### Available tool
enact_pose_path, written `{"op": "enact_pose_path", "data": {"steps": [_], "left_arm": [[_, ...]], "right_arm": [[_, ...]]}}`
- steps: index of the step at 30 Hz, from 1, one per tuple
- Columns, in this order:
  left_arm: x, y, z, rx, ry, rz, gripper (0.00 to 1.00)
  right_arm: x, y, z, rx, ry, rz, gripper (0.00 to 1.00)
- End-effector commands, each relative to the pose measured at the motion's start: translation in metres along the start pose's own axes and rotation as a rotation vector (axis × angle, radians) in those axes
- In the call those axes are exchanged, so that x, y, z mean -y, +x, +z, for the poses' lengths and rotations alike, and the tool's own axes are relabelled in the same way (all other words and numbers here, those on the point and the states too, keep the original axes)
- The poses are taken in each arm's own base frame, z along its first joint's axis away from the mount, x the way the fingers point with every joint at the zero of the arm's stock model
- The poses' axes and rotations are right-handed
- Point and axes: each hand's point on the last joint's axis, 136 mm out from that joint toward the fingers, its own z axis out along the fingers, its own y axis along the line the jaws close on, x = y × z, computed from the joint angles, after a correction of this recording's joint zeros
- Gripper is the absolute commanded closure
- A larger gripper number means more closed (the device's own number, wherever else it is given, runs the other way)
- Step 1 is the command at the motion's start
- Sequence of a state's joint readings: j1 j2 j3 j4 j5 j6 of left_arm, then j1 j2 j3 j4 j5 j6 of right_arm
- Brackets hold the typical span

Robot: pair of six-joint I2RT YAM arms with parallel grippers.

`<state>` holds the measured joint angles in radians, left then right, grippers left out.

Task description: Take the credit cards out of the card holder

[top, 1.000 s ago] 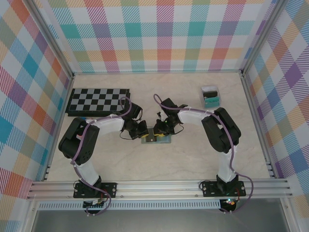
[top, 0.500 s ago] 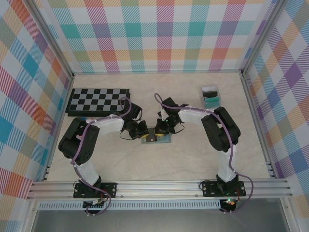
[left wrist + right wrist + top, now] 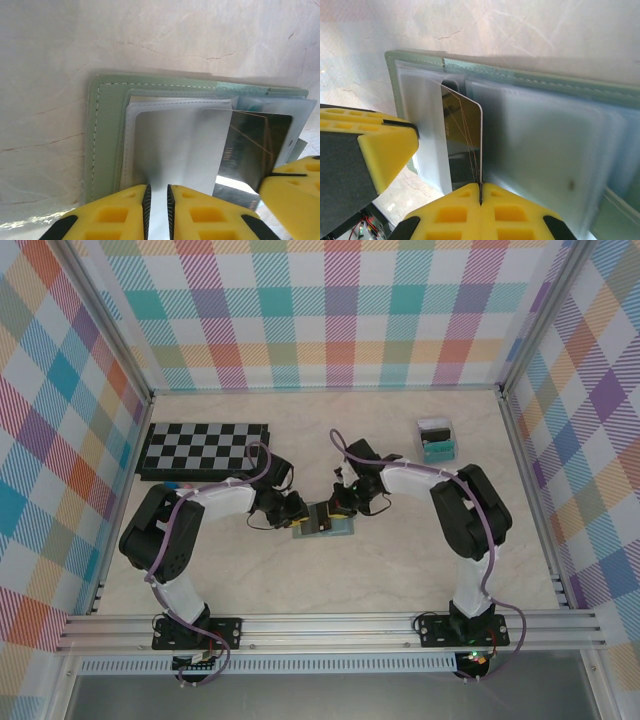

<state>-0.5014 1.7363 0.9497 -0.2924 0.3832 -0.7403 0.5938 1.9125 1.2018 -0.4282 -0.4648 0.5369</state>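
— Where does the flat sage-green bifold card holder (image 3: 325, 523) lie?
— Open on the pale marbled worktop (image 3: 400, 570), between the two arms.
— And the thin black credit card (image 3: 464, 125)?
— Partly out of its clear pocket. The right tool (image 3: 480, 187) is clamped tight on its near edge. The card runs to the left from that tool into the pocket, so I judge the pull should go to the right.
— The left tool (image 3: 156, 190)?
— Jaws a slit apart, a clear plastic sleeve flap (image 3: 175, 145) between them. Whether it grips, I cannot tell.
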Motion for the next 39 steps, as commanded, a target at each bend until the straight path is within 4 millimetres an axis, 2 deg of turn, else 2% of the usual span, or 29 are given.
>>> {"op": "enact_pose_path", "data": {"steps": [1, 5, 10, 13, 23, 26, 28, 31, 33, 36, 39], "left_arm": [[-0.011, 0.007, -0.006, -0.02, -0.027, -0.017, 0.81], [0.001, 0.002, -0.014, 0.007, 0.01, 0.022, 0.82], [0.007, -0.003, -0.022, 0.038, 0.024, 0.066, 0.79], [0.03, -0.002, -0.024, 0.015, 0.183, 0.074, 0.72], [0.069, -0.003, -0.047, -0.01, 0.521, 0.055, 0.41], [0.076, -0.011, -0.063, 0.007, 0.643, 0.037, 0.26], [0.079, -0.015, -0.073, 0.021, 0.696, 0.039, 0.21], [0.085, -0.018, -0.085, 0.029, 0.748, 0.053, 0.21], [0.093, -0.018, -0.093, 0.034, 0.787, 0.069, 0.24], [0.107, -0.019, -0.111, 0.053, 0.865, 0.092, 0.34], [0.116, -0.02, -0.124, 0.073, 0.907, 0.106, 0.49]], "right_arm": [[-0.002, 0.003, -0.01, 0.011, -0.004, -0.022, 1.0], [0.002, 0.004, -0.011, 0.019, 0.013, -0.011, 1.0], [-0.004, 0.004, -0.033, 0.082, -0.032, -0.057, 1.0], [-0.008, 0.004, -0.046, 0.086, -0.082, -0.057, 1.0], [-0.034, 0.001, -0.073, 0.117, -0.301, -0.062, 1.0], [-0.048, 0.002, -0.083, 0.112, -0.387, -0.064, 1.0], [-0.058, 0.003, -0.094, 0.112, -0.44, -0.069, 1.0], [-0.073, 0.005, -0.107, 0.117, -0.499, -0.092, 1.0], [-0.08, 0.007, -0.114, 0.115, -0.523, -0.103, 1.0], [-0.087, 0.007, -0.119, 0.112, -0.55, -0.106, 1.0], [-0.091, 0.006, -0.123, 0.118, -0.568, -0.109, 1.0]]}}
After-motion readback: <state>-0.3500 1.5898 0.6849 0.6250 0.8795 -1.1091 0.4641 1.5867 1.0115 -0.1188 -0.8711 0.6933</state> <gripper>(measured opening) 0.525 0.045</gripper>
